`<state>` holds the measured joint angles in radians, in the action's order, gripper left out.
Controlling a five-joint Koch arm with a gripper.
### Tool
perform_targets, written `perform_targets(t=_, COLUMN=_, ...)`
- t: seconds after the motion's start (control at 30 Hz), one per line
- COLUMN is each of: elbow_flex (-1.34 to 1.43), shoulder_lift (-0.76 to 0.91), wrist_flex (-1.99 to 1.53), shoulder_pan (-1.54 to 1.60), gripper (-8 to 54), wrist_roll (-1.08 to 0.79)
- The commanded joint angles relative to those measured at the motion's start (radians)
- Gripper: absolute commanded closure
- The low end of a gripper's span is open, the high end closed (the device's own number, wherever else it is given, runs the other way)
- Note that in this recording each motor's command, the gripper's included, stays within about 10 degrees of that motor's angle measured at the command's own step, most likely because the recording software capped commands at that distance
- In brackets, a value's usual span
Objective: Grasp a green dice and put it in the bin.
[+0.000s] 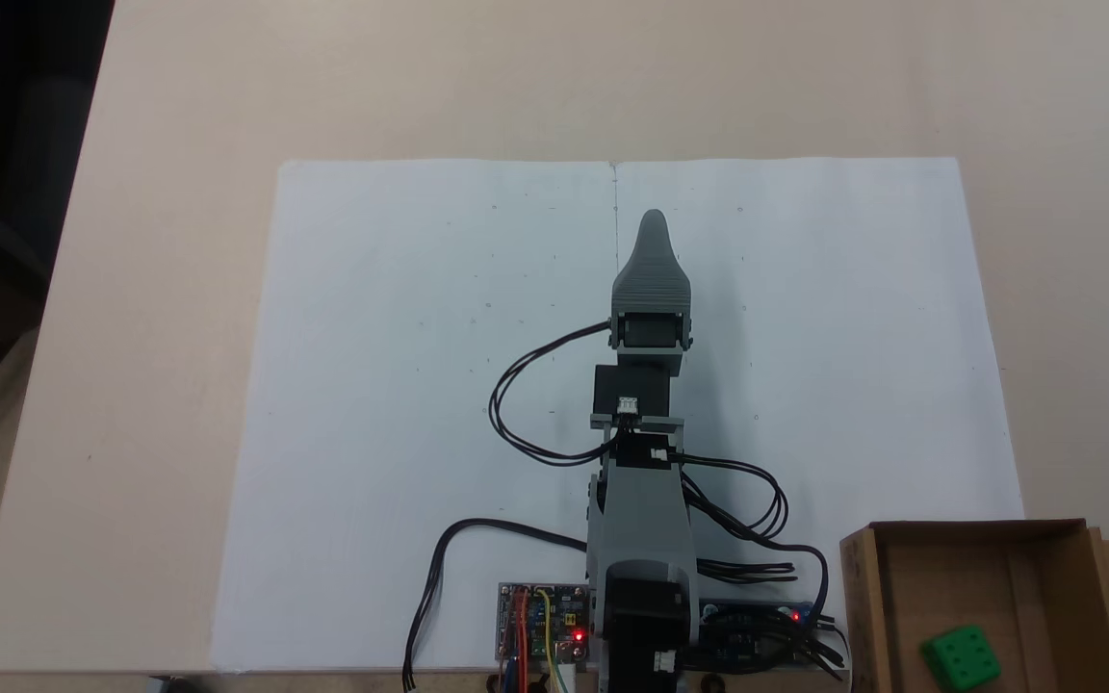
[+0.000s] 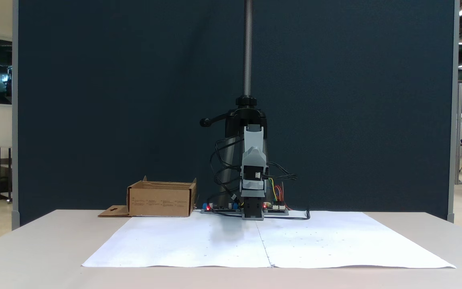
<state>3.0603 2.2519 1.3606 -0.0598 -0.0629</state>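
Tool [image 1: 654, 223] mid-frame over the white sheet, jaws stacked so can't tell if parted; green dice [image 1: 961, 659] already in the bin [image 1: 861, 597] lower right, main risk is a needless re-grasp nudging the box.

I am seeing even, moderately bright overhead lighting in both fixed views; the grey plastic arm [image 1: 646, 404] is casting a soft shadow on the white paper sheet [image 1: 400, 385]; focus is slightly soft.
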Motion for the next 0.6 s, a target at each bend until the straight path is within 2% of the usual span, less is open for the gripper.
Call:
perform_targets(t=0.0, elbow_flex=0.071, shoulder_lift=0.118, wrist_flex=0.137, shoulder_pan=-0.006, gripper=-0.4, wrist_roll=-0.066)
perform_targets(t=0.57, elbow_flex=0.071, shoulder_lift=0.117, wrist_flex=0.133, shoulder_pan=-0.017, gripper=-0.1, wrist_roll=-0.064)
